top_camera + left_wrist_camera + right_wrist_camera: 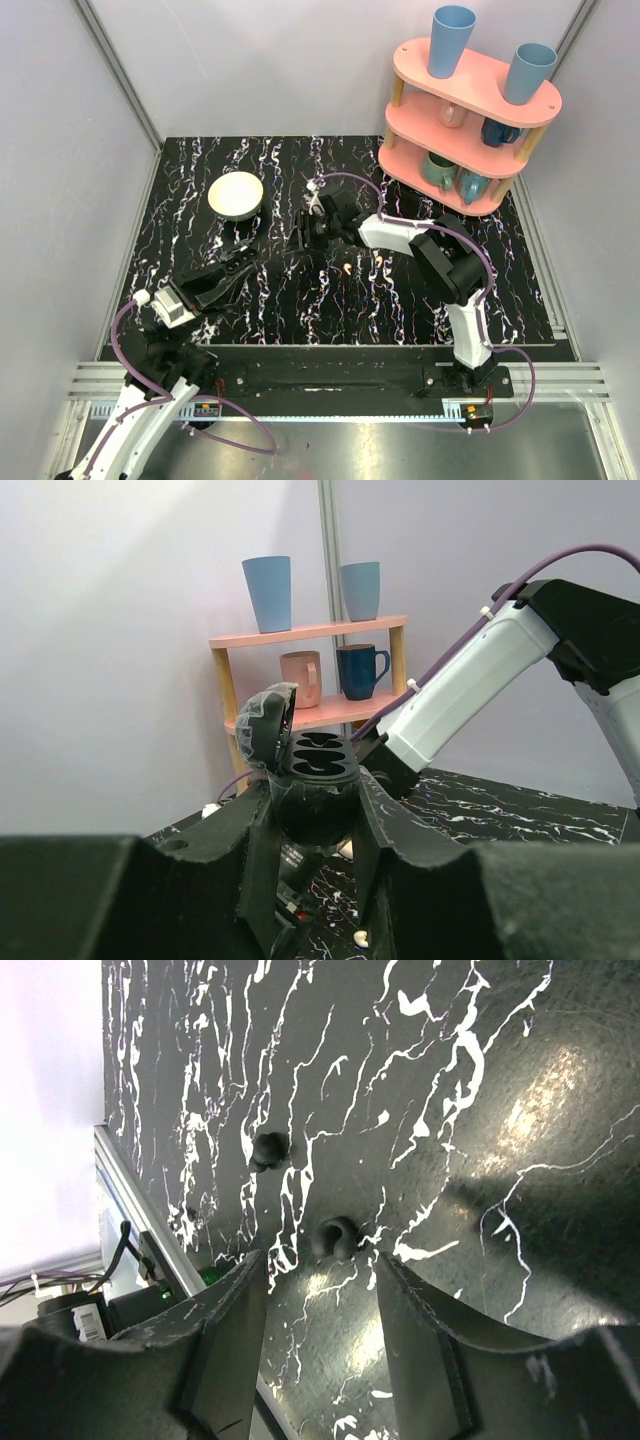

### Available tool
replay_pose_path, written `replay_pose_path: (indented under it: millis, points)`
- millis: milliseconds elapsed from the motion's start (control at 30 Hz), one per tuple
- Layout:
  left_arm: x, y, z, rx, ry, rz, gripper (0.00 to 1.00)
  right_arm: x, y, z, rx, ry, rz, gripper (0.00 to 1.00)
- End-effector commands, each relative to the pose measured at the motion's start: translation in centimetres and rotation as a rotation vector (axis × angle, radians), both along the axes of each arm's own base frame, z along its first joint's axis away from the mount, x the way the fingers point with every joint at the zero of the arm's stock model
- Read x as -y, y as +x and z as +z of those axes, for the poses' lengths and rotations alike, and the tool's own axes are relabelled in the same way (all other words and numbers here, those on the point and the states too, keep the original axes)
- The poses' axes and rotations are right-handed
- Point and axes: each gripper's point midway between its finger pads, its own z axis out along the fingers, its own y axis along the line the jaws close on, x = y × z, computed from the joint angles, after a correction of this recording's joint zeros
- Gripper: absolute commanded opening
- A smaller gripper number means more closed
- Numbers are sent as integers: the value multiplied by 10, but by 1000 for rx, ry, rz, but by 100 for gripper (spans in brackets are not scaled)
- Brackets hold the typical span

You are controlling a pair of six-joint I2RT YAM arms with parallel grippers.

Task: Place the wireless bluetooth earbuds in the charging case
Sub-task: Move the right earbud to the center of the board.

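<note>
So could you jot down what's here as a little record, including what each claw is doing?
left gripper: shut on the charging case
charging case: dark, lid open, both slots empty
right gripper: open, low over the table
earbuds: two small dark pieces lying on the table, one just off the right fingertips and in line with the gap, the other further off
bowl: cream, far left part of the table
shelf: pink, carrying cups, far right corner
progress: no earbud in the case yet
</note>
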Motion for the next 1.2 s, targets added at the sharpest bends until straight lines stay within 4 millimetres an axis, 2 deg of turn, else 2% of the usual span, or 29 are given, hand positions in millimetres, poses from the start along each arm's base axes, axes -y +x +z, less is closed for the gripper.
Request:
replay_pose_path:
  millis: [0,33,100,133,200,233,367,633,833,1167]
  points:
    - [-12,-23,26,116,-50,-1,0,-18,2,7,18,42,42,54]
    - [-12,-23,26,118,-53,1,0,-21,-1,-2,3,26,51,54]
    - [-12,-23,26,118,-54,2,0,-25,0,-4,9,20,56,53]
    - [-12,-22,26,114,-51,4,0,-26,-1,-12,4,3,57,52]
    - [-13,-22,26,115,-48,10,0,-33,0,-12,28,-4,64,51]
    - [-13,-22,25,115,-48,10,0,-31,-5,-24,1,-44,65,50]
    - [-12,-21,25,112,-46,8,0,-38,-14,-29,40,-99,90,50]
    - [-11,-21,24,105,-44,3,0,-28,-24,-55,77,-225,89,45]
    - [-11,-21,24,102,-43,-1,0,-25,-31,-64,132,-307,104,39]
    - [-10,-21,23,97,-40,-7,0,-14,-44,-84,158,-396,133,39]
